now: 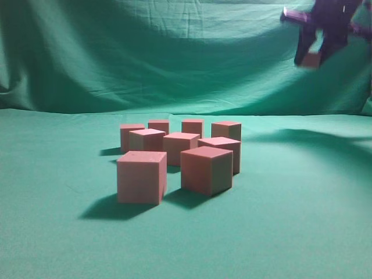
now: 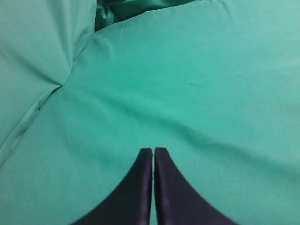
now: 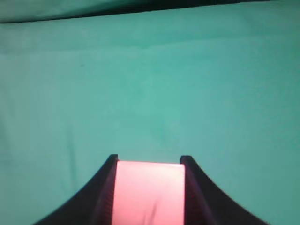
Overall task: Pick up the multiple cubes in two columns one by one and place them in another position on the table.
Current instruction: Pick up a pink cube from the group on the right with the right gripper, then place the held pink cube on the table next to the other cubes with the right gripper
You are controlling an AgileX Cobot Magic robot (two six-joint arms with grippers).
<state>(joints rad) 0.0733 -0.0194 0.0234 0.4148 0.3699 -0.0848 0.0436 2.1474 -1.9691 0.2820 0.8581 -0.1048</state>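
From the exterior view you're looking along the table [image 1: 52,232] at about block height. It's covered in teal-green cloth, a bit wrinkled, and a draped green backdrop [image 1: 145,58] fills everything behind it, with darker folds on the left. The cubes [image 1: 200,168] sit in a cluster around the middle of the table — eight of them down there, pinkish-red tops with tan-looking sides, roughly in two columns running away from you. The two front ones are near each other but not touching, each throwing a dark shadow on the cloth. Top right, your right gripper [image 1: 314,55] is way up in the air, blurry, with one held cube [image 1: 314,58] pinched between its dark fingers, well clear of the cluster.

Left wrist view: your left gripper [image 2: 153,152] has its two black fingers pressed together with just a hairline gap, nothing between them. Under it there's only green cloth, with a crease on the left and bunched fabric at the top edge.

Right wrist view: the right gripper [image 3: 149,161] is clamped on the held cube [image 3: 149,192] — its bright pink face fills the space between the two black fingers, both touching its sides. Beyond it, plain green cloth, a dark strip along the very top.
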